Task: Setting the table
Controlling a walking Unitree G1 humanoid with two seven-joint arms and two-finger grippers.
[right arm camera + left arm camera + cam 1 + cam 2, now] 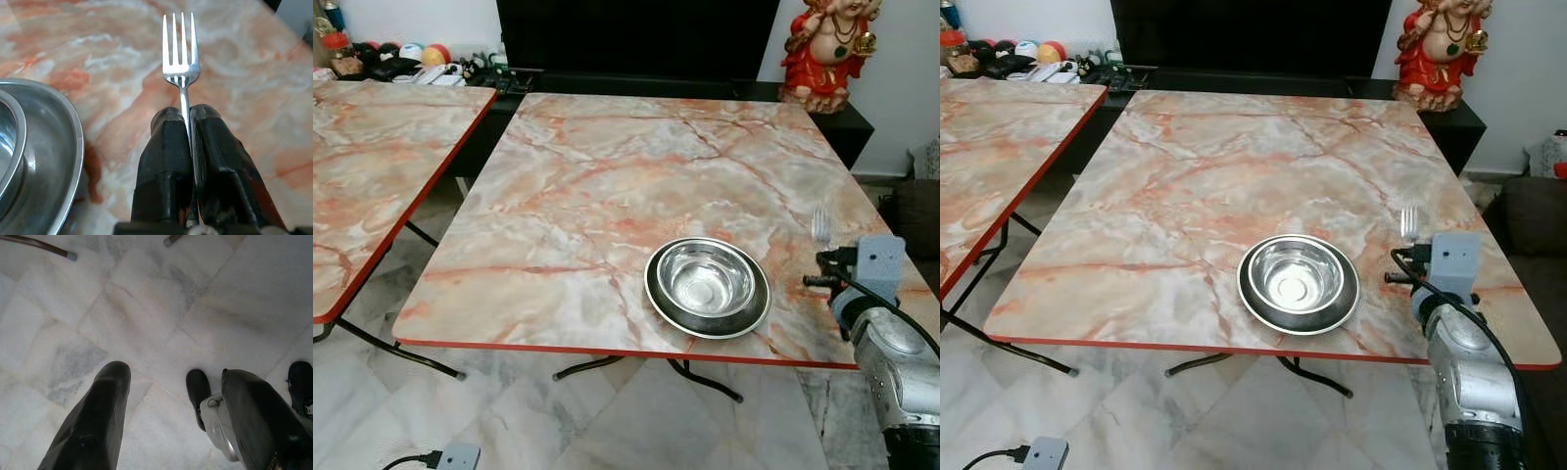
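The right tool (188, 122), clenched on a fork (181, 54), hovers over the desk (568, 196) just right of the bowl (707, 284). Lower it flat, parallel, clear of the rim, then release.

bowl (708, 284) on table (587, 196) near front edge, fork (181, 54) seemingly just right

We note a pink-orange marbled table (607, 176) with red edging, a silver bowl (707, 284), and a silver fork (181, 49).
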